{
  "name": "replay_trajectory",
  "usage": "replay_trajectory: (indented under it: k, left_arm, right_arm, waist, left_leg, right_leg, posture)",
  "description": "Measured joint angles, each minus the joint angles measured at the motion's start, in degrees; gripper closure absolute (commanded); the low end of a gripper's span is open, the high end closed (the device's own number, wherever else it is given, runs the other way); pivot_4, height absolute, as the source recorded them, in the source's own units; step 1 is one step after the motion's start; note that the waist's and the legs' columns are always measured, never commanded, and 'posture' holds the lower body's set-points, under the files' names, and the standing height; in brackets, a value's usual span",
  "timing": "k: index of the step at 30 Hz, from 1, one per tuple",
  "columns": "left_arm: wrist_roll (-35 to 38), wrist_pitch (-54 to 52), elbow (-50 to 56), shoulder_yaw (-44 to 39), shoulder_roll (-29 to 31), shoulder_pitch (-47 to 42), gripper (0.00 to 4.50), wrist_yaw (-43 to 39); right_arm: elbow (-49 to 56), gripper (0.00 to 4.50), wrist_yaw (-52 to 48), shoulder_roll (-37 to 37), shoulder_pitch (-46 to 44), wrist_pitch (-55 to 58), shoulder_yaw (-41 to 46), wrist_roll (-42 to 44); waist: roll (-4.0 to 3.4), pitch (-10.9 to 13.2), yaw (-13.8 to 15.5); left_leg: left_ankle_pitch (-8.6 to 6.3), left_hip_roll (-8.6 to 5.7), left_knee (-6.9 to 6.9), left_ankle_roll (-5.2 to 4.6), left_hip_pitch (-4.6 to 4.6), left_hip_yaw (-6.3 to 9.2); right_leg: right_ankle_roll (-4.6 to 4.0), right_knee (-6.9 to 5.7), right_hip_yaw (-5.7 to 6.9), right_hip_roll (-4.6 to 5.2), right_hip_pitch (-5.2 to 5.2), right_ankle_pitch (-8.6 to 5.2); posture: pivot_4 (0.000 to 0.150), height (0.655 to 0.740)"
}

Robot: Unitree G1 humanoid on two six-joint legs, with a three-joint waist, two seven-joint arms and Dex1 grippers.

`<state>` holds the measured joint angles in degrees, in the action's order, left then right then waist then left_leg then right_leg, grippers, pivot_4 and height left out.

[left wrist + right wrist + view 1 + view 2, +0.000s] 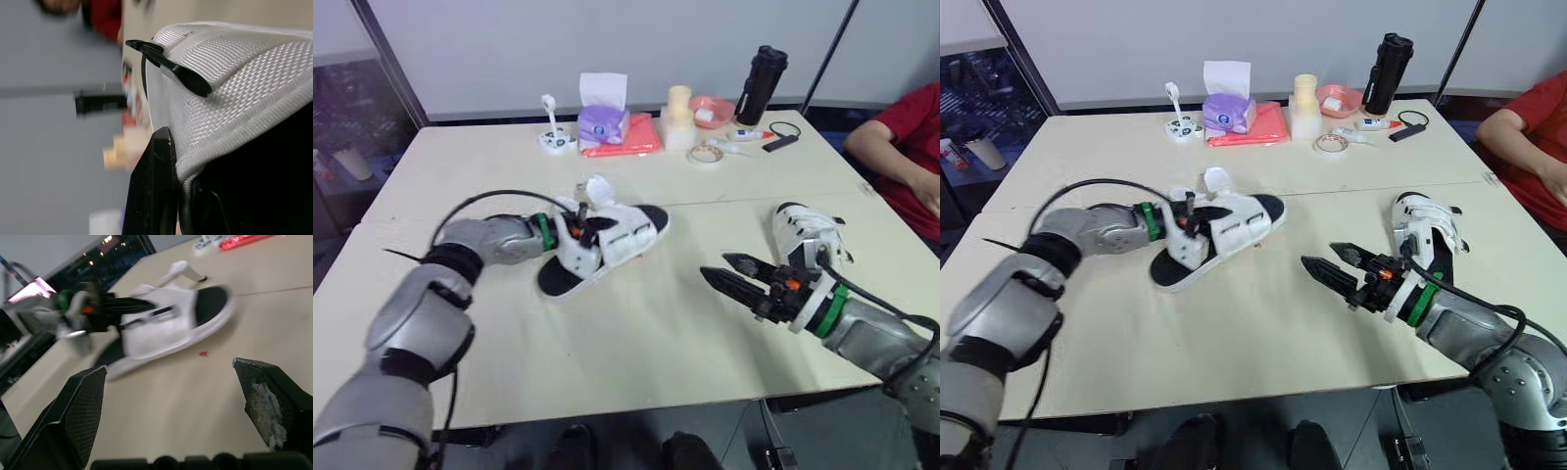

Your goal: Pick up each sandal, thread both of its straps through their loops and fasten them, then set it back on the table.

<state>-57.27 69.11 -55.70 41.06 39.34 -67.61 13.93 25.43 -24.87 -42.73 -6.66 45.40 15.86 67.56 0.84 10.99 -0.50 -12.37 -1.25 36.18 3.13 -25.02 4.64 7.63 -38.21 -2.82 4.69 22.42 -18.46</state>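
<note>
My left claw (579, 233) is clamped on the woven upper of the white sandal (622, 240) just left of the frame's centre. In my left wrist view one black finger (151, 186) presses flat against the webbing. The grip looks chosen to steady the shoe with its strap side facing outward, so the other arm can work on it.

One white strap (597, 186) curls up loose at the far edge of the sandal, so I judge it is not threaded yet. A black loop (171, 68) sits on top of the webbing, close to my finger.

My right claw (715, 266) hangs above the bare table (636, 343) at lower right. It is spread wide, holds nothing and points at the held sandal, ready to take a strap end.

The second sandal (808, 235) lies on the table at the right of the frame, just beyond my right wrist, waiting its turn.
</note>
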Motion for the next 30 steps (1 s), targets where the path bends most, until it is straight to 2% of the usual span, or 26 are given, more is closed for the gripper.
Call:
replay_trajectory:
  k: [6, 11, 15, 21, 26, 29, 30]
  left_arm:
    - [-14.8, 6.5, 8.9, 5.5, 1.4, 0.1, 4.43, 17.4]
    - [-17.7, 6.2, 7.8, 6.8, 1.1, 0.5, 4.43, 21.7]
    - [-21.3, 4.9, 11.2, 8.7, 1.3, 1.4, 4.43, 26.1]
    - [-23.0, 4.4, 12.3, 10.0, 1.5, 2.2, 4.43, 28.2]
    - [-18.4, 5.0, 11.3, 8.6, 1.2, 3.3, 4.43, 23.1]
    - [-15.7, 5.4, 11.4, 7.4, 1.3, 4.9, 3.48, 20.2]
    - [-15.1, 5.8, 11.4, 7.4, 1.2, 5.7, 2.99, 19.5]
  right_arm:
    - [-0.9, 0.00, -1.7, 1.5, -1.5, 0.0, -0.4, -1.9]
    - [-0.9, 0.00, -2.3, 1.6, -0.4, 0.5, -0.4, -2.4]
    - [-0.9, 0.00, -3.9, 0.8, -0.1, 1.0, -0.3, -2.8]
    - [-1.6, 0.00, -8.5, -1.8, -0.3, 2.1, -0.3, -4.6]
    - [-3.3, 0.00, -10.5, -1.9, -1.6, 2.1, -1.3, -7.0]
    - [-3.3, 0.00, -11.5, -1.9, -1.6, 2.1, -2.4, -8.6]
    - [-3.3, 0.00, -11.7, -1.8, -1.6, 2.1, -2.7, -9.0]
  waist:
    - [0.03, 0.0, 0.2]
    - [0.03, 0.0, -0.1]
    - [0.01, 0.0, -0.1]
    - [-0.02, -0.1, -0.3]
    - [-0.06, -0.1, -0.3]
    - [-0.12, -0.2, -0.3]
    - [-0.12, -0.2, -0.3]
  left_leg:
    - [0.00, -0.02, 0.07, 0.00, -0.01, 0.01]
    - [0.00, -0.02, 0.06, 0.00, -0.02, 0.01]
    - [0.00, -0.02, 0.06, 0.00, -0.02, 0.01]
    - [0.00, -0.02, 0.07, 0.00, 0.02, 0.00]
    - [0.00, -0.02, 0.07, -0.01, 0.02, -0.01]
    - [0.00, -0.02, 0.07, 0.00, 0.03, -0.01]
    - [0.00, -0.02, 0.08, 0.00, 0.03, -0.01]
  right_leg:
    - [0.03, -0.03, 0.02, 0.01, -0.01, 0.01]
    - [0.03, -0.07, 0.03, 0.01, 0.02, 0.01]
    - [0.03, -0.08, 0.03, 0.01, 0.01, 0.01]
    - [0.03, -0.12, 0.02, 0.00, 0.00, 0.01]
    - [0.03, -0.11, 0.02, 0.01, 0.00, 0.01]
    - [0.03, -0.11, 0.02, 0.01, 0.00, 0.01]
    - [0.03, -0.12, 0.01, 0.01, 0.01, 0.01]
  posture:
    - [0.150, 0.7400]
    - [0.150, 0.7400]
    - [0.150, 0.7400]
    - [0.150, 0.7400]
    - [0.150, 0.7400]
    - [0.150, 0.7400]
    - [0.150, 0.7400]
